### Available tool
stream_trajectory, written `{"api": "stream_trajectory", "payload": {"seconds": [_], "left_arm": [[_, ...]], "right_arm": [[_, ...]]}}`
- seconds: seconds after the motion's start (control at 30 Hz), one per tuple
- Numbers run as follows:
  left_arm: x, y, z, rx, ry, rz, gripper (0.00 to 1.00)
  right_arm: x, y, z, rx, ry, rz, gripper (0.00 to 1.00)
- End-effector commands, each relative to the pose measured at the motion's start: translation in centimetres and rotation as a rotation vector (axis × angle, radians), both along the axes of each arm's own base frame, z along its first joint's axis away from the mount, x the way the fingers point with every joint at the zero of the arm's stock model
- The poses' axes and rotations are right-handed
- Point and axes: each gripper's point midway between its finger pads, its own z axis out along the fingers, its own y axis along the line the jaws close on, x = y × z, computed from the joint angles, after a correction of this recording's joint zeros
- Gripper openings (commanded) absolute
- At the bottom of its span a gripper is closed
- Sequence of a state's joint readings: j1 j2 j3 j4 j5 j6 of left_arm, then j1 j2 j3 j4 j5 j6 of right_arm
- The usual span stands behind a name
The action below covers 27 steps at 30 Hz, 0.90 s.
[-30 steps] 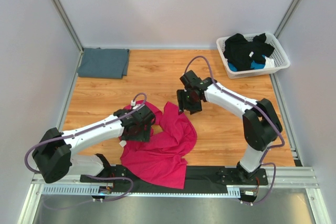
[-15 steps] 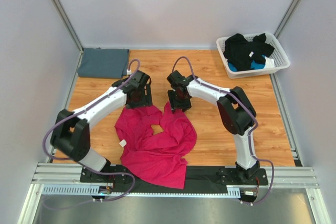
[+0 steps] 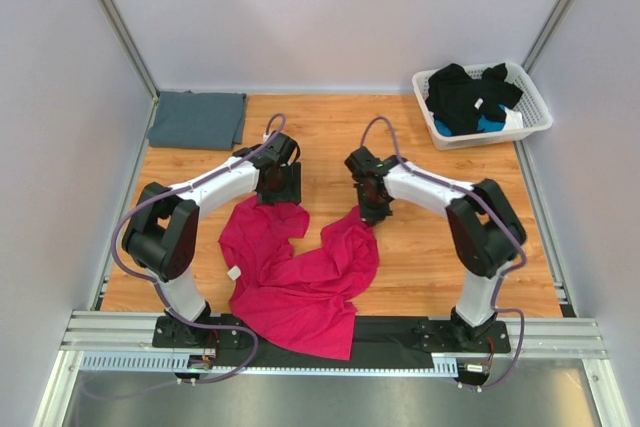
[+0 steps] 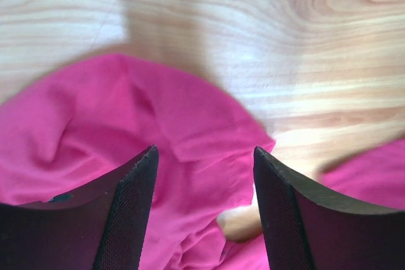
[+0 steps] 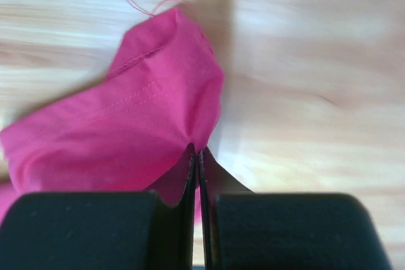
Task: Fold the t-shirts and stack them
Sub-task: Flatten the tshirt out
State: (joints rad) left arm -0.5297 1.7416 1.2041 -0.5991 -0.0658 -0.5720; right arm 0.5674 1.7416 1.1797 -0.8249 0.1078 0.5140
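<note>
**Pink t-shirt (image 3: pixel 300 282): one corner grabbed, no fold started**

So in the last second both arms moved. The left tool (image 3: pixel 283 183) swung from the near left side of the heap to its far edge. The right tool (image 3: pixel 373 210) dipped in, and the shirt's right flap has slid out to the right with it. Looks to me like they're spreading it flat first. It's crumpled mid-table (image 3: pixel 430 267), towards the near edge.

From the top you can't read the left jaws well. The wrist cams sort it: the left one is gaping wide over a pink edge, holding nothing, while the right is clenched on a pinch of pink cloth. Only the top view shows the blue-grey t-shirt (image 3: pixel 197 119) folded in the far left corner, presumably where the stack goes.
</note>
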Motion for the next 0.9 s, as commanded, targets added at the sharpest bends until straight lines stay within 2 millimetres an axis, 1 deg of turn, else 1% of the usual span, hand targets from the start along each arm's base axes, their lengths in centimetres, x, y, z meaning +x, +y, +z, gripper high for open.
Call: {"api": "stream_trajectory", "payload": {"seconds": [0.0, 0.03, 0.07, 0.1, 0.13, 0.17, 0.2, 0.23, 0.3, 0.33, 0.37, 0.4, 0.43, 0.47, 0.6, 0.63, 0.7, 0.73, 0.77, 0.8, 0.83, 0.87], "left_arm": [[1.8, -1.6, -0.2, -0.031, -0.029, -0.034, 0.68], [1.9, -1.6, -1.2, -0.017, -0.007, -0.033, 0.65], [2.3, -1.7, -1.3, -0.013, -0.009, -0.028, 0.64], [2.5, -1.7, -1.8, -0.002, -0.002, -0.016, 0.64], [2.7, -1.3, -2.7, 0.027, 0.012, -0.003, 0.63], [2.8, -1.3, -3.0, 0.030, 0.017, 0.019, 0.59], [3.2, -1.2, -3.0, 0.043, 0.014, 0.036, 0.57], [3.2, -1.1, -3.7, 0.055, 0.029, 0.050, 0.53], [3.1, -1.0, -4.0, 0.064, 0.049, 0.080, 0.47], [3.1, -0.9, -4.2, 0.067, 0.054, 0.089, 0.38], [3.0, -0.9, -4.4, 0.066, 0.058, 0.093, 0.32], [2.9, -0.9, -4.5, 0.064, 0.060, 0.095, 0.21], [3.0, -1.0, -4.2, 0.060, 0.057, 0.095, 0.00], [3.0, -0.9, -3.7, 0.063, 0.053, 0.096, 0.00], [4.3, -0.9, 0.9, 0.030, -0.048, 0.084, 0.00], [4.9, -0.7, 3.7, -0.004, -0.108, 0.090, 0.00], [5.6, -0.3, 6.8, -0.043, -0.173, 0.101, 0.00], [6.0, 0.6, 9.8, -0.072, -0.238, 0.117, 0.00], [6.2, 1.3, 11.7, -0.082, -0.272, 0.130, 0.00], [6.0, 2.2, 14.4, -0.098, -0.334, 0.148, 0.00], [6.1, 3.5, 15.8, -0.100, -0.364, 0.175, 0.00], [5.7, 4.4, 16.9, -0.101, -0.386, 0.191, 0.00]], "right_arm": [[-0.5, -5.4, 2.5, -0.014, -0.066, -0.192, 0.00], [-1.0, -6.3, 3.1, -0.009, -0.084, -0.210, 0.00], [-1.5, -7.2, 2.9, -0.021, -0.076, -0.233, 0.01], [-2.9, -8.2, 1.8, -0.045, -0.041, -0.243, 0.00], [-3.5, -8.5, 1.9, -0.045, -0.040, -0.248, 0.00], [-4.1, -8.8, 1.5, -0.051, -0.031, -0.254, 0.00], [-5.2, -9.3, 0.8, -0.062, -0.008, -0.271, 0.00], [-5.6, -9.4, 0.6, -0.064, -0.002, -0.280, 0.01], [-6.4, -9.6, 0.1, -0.063, 0.013, -0.307, 0.00], [-6.8, -9.8, -0.1, -0.065, 0.015, -0.315, 0.00], [-6.8, -9.9, 0.0, -0.065, 0.011, -0.321, 0.00], [-6.9, -10.3, 0.2, -0.071, 0.002, -0.336, 0.00], [-6.8, -10.4, 0.4, -0.073, -0.002, -0.341, 0.00], [-6.6, -10.9, 0.5, -0.076, -0.008, -0.359, 0.00], [-5.9, -12.6, 2.3, -0.073, -0.041, -0.425, 0.01], [-5.8, -12.9, 2.6, -0.065, -0.050, -0.438, 0.01], [-5.1, -13.6, 3.9, -0.027, -0.088, -0.487, 0.01], [-5.0, -13.9, 4.4, -0.017, -0.101, -0.506, 0.00], [-4.8, -14.7, 4.9, -0.009, -0.115, -0.542, 0.00], [-4.6, -15.1, 5.8, 0.003, -0.146, -0.559, 0.00], [-4.6, -15.4, 6.4, 0.008, -0.162, -0.575, 0.00], [-4.5, -16.2, 6.9, 0.006, -0.177, -0.607, 0.00]]}}
